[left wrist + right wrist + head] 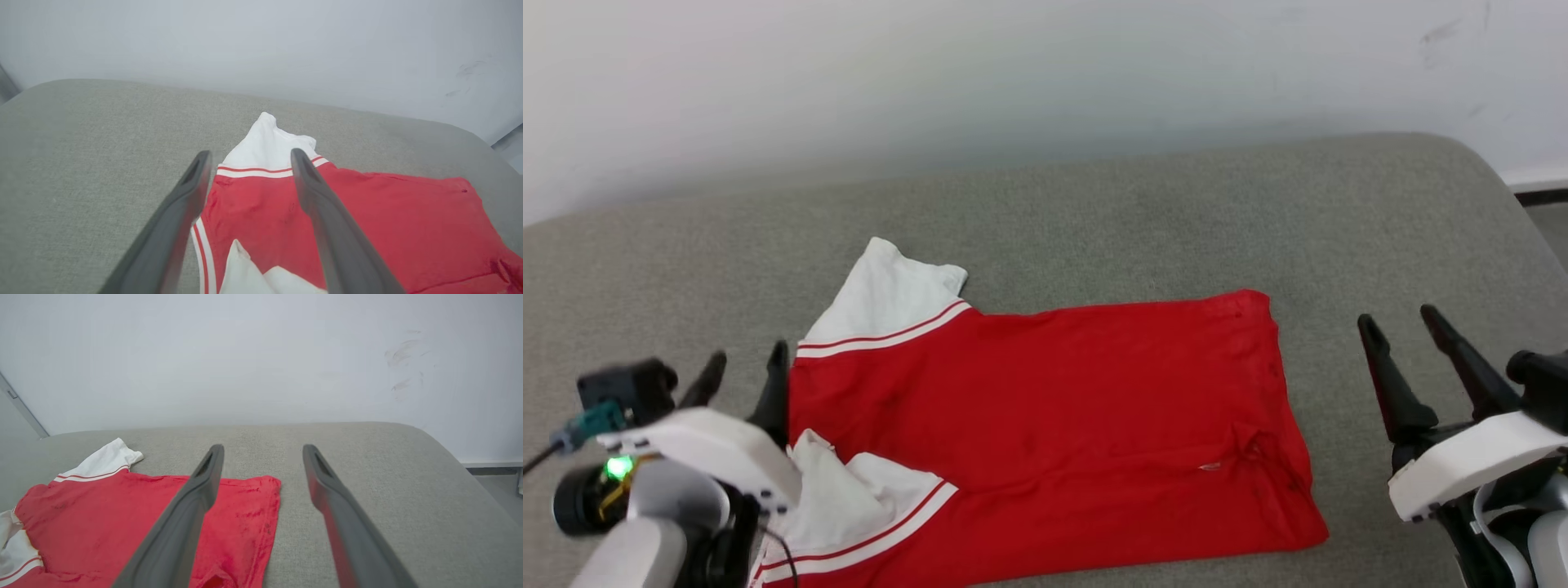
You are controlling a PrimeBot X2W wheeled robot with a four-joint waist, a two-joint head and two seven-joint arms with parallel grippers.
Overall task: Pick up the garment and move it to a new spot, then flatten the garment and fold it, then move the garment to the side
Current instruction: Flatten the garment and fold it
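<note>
Cushion bears garment crosswise, sleeves left; left end effector, right end effector agape.

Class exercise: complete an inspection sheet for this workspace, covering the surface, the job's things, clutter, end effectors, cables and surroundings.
Surface: grey woven fabric pad with rounded edge, no stains seen.
Job's things: red jersey T-shirt with white striped sleeves lies spread out, hem toward robot's right; far sleeve flat, near sleeve crumpled.
Clutter: nothing seen.
End effectors: left end effector open, empty, at shirt's shoulder edge; right end effector open, empty, apart from the hem.
Cables: dark cable with teal plug at left wrist.
Surroundings: pale wall, scuff marks; dark skirting at right.
</note>
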